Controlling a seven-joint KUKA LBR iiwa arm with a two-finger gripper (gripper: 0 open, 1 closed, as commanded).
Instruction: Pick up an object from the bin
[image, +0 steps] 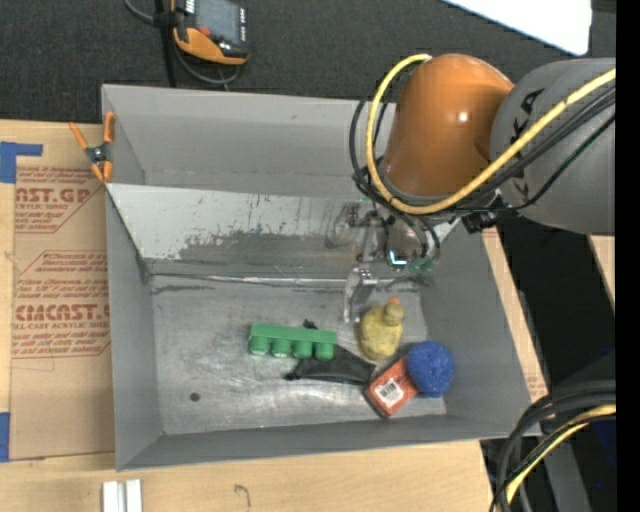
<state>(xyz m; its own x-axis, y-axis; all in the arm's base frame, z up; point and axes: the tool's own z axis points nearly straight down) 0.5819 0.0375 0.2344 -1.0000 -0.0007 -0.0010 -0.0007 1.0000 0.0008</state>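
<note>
Here, the gripper (367, 287) hangs over the yellow duck (382, 331) by the bin's (130, 320) right wall, maybe touching it. Wide or narrow, I cannot tell.

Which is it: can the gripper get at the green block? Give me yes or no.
Probably yes. The green block lies flat with its top uncovered, left of the gripper. A black piece lies by its right end and the yellow duck sits further right, neither on top.
</note>
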